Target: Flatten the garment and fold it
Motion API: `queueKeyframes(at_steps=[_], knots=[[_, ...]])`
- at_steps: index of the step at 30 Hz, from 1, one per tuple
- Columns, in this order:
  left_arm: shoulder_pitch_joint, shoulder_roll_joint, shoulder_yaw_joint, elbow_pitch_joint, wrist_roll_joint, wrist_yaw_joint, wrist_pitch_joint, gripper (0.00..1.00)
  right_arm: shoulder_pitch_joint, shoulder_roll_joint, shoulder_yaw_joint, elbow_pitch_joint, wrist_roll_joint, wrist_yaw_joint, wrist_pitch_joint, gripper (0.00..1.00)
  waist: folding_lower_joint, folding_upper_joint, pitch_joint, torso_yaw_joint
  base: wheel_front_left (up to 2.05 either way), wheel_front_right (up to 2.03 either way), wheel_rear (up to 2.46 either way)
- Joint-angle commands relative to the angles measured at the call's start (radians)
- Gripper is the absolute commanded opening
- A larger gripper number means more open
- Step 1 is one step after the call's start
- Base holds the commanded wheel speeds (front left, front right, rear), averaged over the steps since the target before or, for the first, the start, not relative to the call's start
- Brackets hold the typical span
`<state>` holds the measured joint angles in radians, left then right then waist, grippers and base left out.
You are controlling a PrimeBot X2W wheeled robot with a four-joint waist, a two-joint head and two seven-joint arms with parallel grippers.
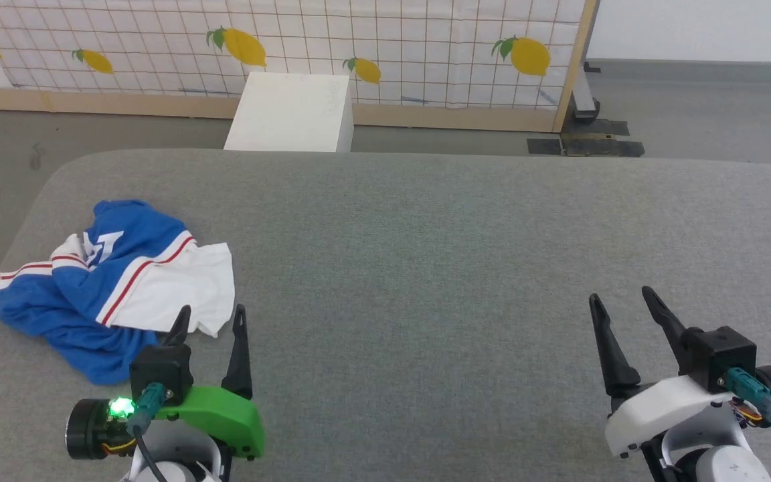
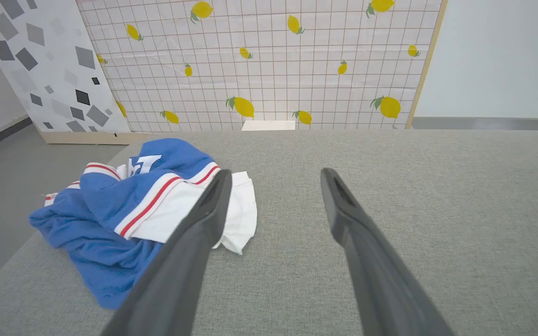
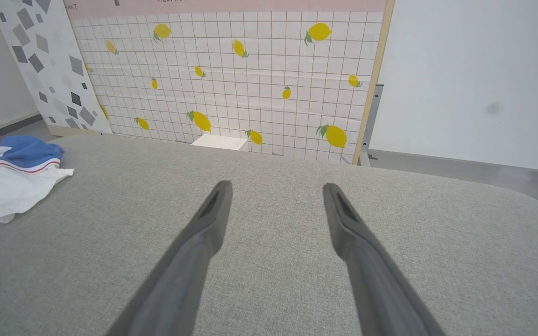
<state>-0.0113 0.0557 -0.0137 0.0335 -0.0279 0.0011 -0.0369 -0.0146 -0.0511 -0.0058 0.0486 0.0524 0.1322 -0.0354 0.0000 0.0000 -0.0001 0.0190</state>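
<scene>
Well over on the left side of the bench (image 1: 425, 268), near its rounded far-left corner, the shirt (image 1: 111, 281) lies crumpled in a soft heap. It is blue jersey cloth with a white sleeve spread toward the right, thin red-and-white stripes along the seams, and part of a white letter showing on a raised fold. The bench has a grey, coarse-woven cover with rounded edges.

The left fingers (image 1: 238, 355), long, dark and tapered, stand wide apart with nothing between them, just near of the white sleeve; whether the left tip touches the cloth I cannot tell. The right fingers (image 1: 610, 358) are spread just as wide, holding nothing, over bare grey cover at the near right, well apart from the shirt.

Beyond the far edge stand a plain white box (image 1: 292, 110) and a wood-framed gridded screen (image 1: 392, 40) printed with lemons.
</scene>
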Motion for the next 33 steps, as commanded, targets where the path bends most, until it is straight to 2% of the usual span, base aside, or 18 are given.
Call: queueKeyframes(at_steps=[1,33], knots=[[-0.001,-0.001,-0.001,0.007,-0.009,0.0,-0.01,1.0,0.012,0.0,-0.001,0.008,0.012,0.0,-0.01,1.0,0.0,0.0,0.001,0.006,0.0,0.0,0.0],[0.007,-0.002,0.009,0.05,-0.043,0.002,-0.076,1.0,0.015,0.0,0.027,0.094,0.089,-0.001,-0.077,1.0,0.0,0.0,0.003,0.153,0.0,0.0,0.0]])
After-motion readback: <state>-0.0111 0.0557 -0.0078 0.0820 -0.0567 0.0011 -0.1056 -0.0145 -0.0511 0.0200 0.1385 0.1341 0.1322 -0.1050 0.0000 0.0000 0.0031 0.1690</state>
